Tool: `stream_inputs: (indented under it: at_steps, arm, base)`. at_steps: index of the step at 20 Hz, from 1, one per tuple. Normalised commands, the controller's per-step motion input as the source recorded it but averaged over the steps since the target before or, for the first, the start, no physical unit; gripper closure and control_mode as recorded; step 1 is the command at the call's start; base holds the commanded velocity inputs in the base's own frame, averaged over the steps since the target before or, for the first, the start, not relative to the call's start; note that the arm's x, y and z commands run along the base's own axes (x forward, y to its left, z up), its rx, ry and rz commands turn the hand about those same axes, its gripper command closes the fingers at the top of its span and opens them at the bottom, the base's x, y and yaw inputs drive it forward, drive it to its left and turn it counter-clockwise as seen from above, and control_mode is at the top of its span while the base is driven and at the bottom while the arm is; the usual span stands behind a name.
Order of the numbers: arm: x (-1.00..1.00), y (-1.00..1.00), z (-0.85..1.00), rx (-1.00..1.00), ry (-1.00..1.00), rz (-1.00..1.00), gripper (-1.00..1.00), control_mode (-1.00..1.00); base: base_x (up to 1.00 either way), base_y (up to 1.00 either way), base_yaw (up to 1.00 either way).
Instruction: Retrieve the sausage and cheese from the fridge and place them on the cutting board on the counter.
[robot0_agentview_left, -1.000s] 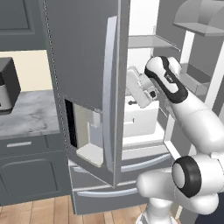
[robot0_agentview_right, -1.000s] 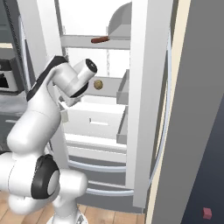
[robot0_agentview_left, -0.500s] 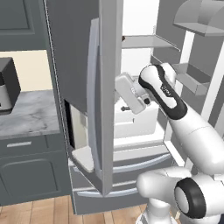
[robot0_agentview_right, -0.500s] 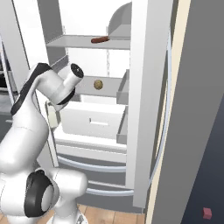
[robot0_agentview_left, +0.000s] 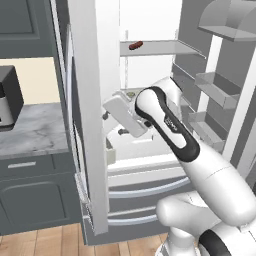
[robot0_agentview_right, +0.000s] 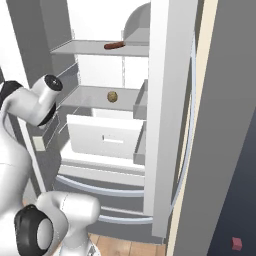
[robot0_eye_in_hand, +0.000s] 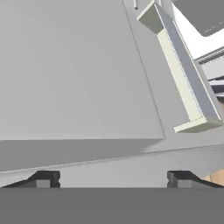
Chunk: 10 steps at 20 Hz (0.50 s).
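The fridge (robot0_agentview_left: 150, 65) stands with both doors swung out. Its left door (robot0_agentview_left: 92, 115) is seen edge-on. On the top shelf lies the reddish-brown sausage (robot0_agentview_left: 135, 45) (robot0_agentview_right: 114, 46). One shelf lower sits the small tan cheese (robot0_agentview_right: 112, 96). My gripper (robot0_agentview_left: 113, 123) is at the inner face of the left door, well below and left of the sausage. In the hand view my gripper (robot0_eye_in_hand: 113, 178) is open, its fingertips (robot0_eye_in_hand: 43, 178) wide apart with nothing between them, facing the grey door panel. The marble counter (robot0_agentview_left: 30, 131) lies to the left. The cutting board is out of view.
A black appliance (robot0_agentview_left: 7, 97) stands on the counter's left. The fridge's right door (robot0_agentview_right: 170, 110) with its bins (robot0_agentview_left: 215, 87) juts out on the right. A white drawer (robot0_agentview_right: 107, 140) sits under the cheese shelf, above the freezer drawers (robot0_agentview_left: 135, 195).
The left fridge door has swung from partly open to wide open. My arm has swept left with it, the hand staying at the door.
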Motion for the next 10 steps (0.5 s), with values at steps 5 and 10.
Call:
stream_inputs:
  at_steps: [5,10]
  arm:
    - [0.00,0.94,-0.09,-0.12,0.00,0.07,-1.00,-1.00]
    - [0.12,0.93,-0.12,-0.09,0.00,0.06,-1.00,-1.00]
  base:
    - [0.00,0.00,0.00]
    - [0.00,0.00,0.00]
